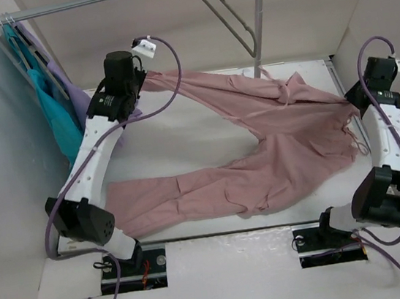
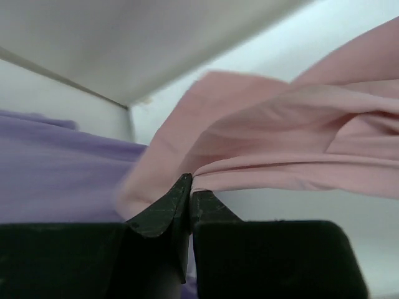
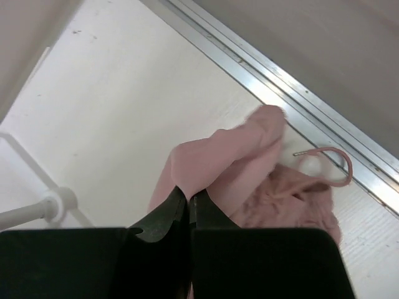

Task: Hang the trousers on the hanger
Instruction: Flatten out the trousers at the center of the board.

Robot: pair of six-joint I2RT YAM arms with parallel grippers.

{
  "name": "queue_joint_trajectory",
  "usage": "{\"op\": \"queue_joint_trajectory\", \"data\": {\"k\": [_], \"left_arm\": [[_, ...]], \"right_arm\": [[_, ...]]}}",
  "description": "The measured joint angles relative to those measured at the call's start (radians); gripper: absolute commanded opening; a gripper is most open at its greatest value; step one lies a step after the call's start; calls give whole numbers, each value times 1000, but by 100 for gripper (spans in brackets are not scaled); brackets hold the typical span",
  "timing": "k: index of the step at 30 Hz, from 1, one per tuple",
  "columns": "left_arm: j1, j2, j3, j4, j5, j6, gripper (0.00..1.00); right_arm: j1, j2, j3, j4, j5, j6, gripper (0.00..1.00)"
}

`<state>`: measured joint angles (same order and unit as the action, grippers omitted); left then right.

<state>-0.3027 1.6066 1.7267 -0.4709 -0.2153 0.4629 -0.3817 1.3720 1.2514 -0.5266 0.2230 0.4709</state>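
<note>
The dusty-pink trousers (image 1: 273,147) lie spread over the white table, one leg running to the back left, the other along the front. My left gripper (image 1: 139,80) is shut on the end of the back leg (image 2: 274,149), which stretches away taut from the closed jaws. My right gripper (image 1: 351,104) is shut on a fold of the waist end (image 3: 224,162), with the drawstring loop (image 3: 336,165) lying beside it. The grey-taupe hanger (image 1: 230,16) hangs by its hook from the rail at the back, above the trousers.
A lilac-purple garment (image 1: 66,86) and a teal garment (image 1: 51,110) hang at the rail's left end; the lilac one fills the left of the left wrist view (image 2: 56,168). The rail's upright post (image 1: 261,23) stands at the back. A metal edge strip (image 3: 280,87) runs along the right wall.
</note>
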Motion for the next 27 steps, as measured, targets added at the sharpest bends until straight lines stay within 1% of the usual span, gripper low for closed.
{"op": "queue_joint_trajectory", "data": {"k": [2,6,10,15,18,20,21,22,24,26,27], "left_arm": [[-14,-60,-39,66,-51,59,0],[-16,-61,-106,137,-83,134,0],[-34,-56,-300,173,-132,175,0],[-63,-35,-545,224,-185,186,0],[-69,0,-634,255,-204,173,0],[-74,16,-675,252,-205,158,0],[-76,17,-691,237,-198,151,7],[-83,13,-705,216,-174,146,26],[-100,-8,-729,154,-120,152,47],[-122,-43,-750,64,-47,178,62],[-136,-67,-761,14,-11,196,63]], "right_arm": [[8,-7,10,6,-18,5,0],[8,24,28,11,-65,16,0],[7,57,29,13,-90,12,0],[7,64,19,19,-121,7,0],[40,81,22,19,-112,6,0],[70,120,43,9,-86,3,0],[80,149,67,1,-77,1,0],[85,180,95,-5,-68,0,0],[89,245,168,-32,-42,-8,0],[86,317,267,-55,-8,-24,0],[86,350,312,-74,3,-32,0]]}}
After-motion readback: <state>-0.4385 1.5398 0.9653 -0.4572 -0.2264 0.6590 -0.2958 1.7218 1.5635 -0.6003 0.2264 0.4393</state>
